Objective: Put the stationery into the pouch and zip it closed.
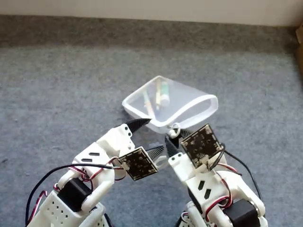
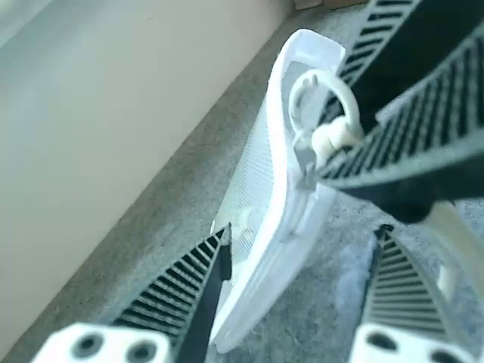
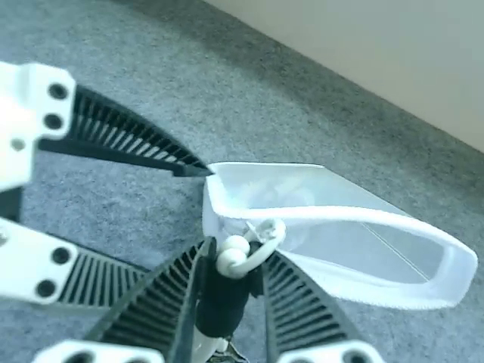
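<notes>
Pouch (image 1: 189,106) sits mid-frame in the high view on grey carpet (image 1: 57,94), with a couple of pens (image 1: 162,94) inside. At its lower left, the left gripper (image 1: 147,137) is spread wide around the pouch's corner. Just right of that, the right gripper (image 1: 174,137) is pinched on the zipper pull (image 1: 175,127).

A fuzzy grey carpet (image 1: 57,85) lies flat under everything. A plain pale wall (image 1: 142,7) stands along its far side. A small brown thing (image 1: 300,42) pokes in at the right edge, too little showing to tell what it is.
</notes>
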Controlling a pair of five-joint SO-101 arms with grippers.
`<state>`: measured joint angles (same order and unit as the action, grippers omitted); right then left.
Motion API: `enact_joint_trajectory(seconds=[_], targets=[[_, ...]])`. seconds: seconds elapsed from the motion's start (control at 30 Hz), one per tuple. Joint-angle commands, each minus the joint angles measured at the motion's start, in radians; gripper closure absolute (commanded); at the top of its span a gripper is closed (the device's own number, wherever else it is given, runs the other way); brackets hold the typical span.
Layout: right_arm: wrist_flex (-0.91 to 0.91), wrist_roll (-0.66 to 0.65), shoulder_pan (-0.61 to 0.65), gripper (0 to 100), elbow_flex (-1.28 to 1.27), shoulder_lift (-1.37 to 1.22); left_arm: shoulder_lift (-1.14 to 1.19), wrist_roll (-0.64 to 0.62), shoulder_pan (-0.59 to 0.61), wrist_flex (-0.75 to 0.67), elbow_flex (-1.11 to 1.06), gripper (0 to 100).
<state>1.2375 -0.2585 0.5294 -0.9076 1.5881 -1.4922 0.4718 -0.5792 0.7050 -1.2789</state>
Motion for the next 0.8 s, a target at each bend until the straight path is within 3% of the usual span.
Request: enact_joint_trajectory(seconds=[0.0,0.77], targets=[[0.028,-0.026,0.077,99.3,0.076,0.021,-0.013,0.011,-0.019,-0.057,0.004,72],[0.14,-0.025,0.165,99.3,0.185,0.021,-0.013,0.006,-0.021,-0.178,-0.136,72]])
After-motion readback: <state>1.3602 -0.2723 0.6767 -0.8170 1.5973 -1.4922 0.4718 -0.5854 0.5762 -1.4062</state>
